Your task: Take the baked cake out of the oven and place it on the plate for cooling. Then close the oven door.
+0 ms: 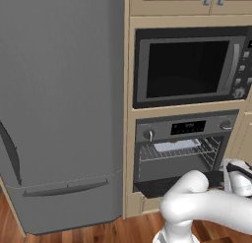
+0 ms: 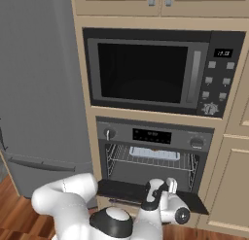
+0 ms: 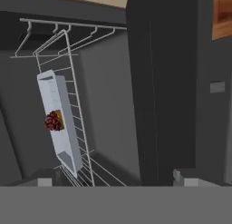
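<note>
The oven [image 1: 186, 127] [image 2: 154, 135] stands open, its oven door [image 1: 170, 186] [image 2: 121, 189] folded partly down. On the wire rack [image 3: 77, 114] lies a pale grey tray [image 1: 176, 145] [image 2: 154, 153] [image 3: 58, 123]. The baked cake [image 3: 53, 121], small and dark reddish-brown, sits on that tray. My gripper [image 3: 115, 181] [image 1: 238, 174] [image 2: 163, 186] hovers just in front of the oven mouth above the lowered door. It is open, fingertips far apart, nothing between them. The hand view is rolled, so the rack looks upright. The plate is out of view.
A microwave [image 1: 189, 67] [image 2: 146, 74] is built in above the oven. A tall grey fridge [image 1: 61, 109] [image 2: 39, 98] stands to the left. Beige cabinets [image 2: 233, 185] flank the oven on the right. The floor [image 1: 98, 233] is wood.
</note>
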Available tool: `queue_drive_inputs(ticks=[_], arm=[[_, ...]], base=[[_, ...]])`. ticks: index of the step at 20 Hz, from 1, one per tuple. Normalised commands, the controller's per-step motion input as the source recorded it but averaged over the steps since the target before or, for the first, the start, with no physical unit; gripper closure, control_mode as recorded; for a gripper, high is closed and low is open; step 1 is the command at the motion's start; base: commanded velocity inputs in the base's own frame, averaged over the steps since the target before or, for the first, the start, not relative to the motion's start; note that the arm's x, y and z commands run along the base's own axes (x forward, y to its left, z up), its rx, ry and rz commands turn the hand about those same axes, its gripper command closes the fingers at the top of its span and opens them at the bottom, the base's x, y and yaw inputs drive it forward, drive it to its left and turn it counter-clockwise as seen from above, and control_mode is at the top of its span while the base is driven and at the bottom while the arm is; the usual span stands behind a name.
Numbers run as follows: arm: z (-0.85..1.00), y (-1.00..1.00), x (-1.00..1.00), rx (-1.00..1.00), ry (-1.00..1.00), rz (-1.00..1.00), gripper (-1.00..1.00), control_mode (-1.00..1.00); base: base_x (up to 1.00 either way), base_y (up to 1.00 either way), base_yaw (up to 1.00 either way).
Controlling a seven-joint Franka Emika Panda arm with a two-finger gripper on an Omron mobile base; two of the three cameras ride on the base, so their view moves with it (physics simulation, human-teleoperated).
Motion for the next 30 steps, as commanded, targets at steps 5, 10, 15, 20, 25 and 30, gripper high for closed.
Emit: queue_drive_inputs(ticks=[5, 10, 15, 20, 25, 30], arm=[[0.12, 0.00, -0.08, 0.00, 0.00, 0.00, -1.00, -1.00], [0.04, 0.03, 0.14, 0.00, -0.01, 0.00, -1.00, -1.00], [0.00, 0.02, 0.52, 0.00, 0.00, 0.00, -1.00, -1.00], [-0.04, 0.06, 0.73, 0.00, 0.00, 0.01, -1.00, -1.00], [-0.19, 0.03, 0.67, 0.00, 0.00, 0.00, -1.00, -1.00], [-0.21, 0.00, 0.66, 0.00, 0.00, 0.00, -1.00, -1.00]], base=[[0.00, 0.00, 0.00], [0.00, 0.00, 0.00], [0.00, 0.00, 0.00], [0.00, 0.00, 0.00], [0.00, 0.00, 0.00], [0.00, 0.00, 0.00]])
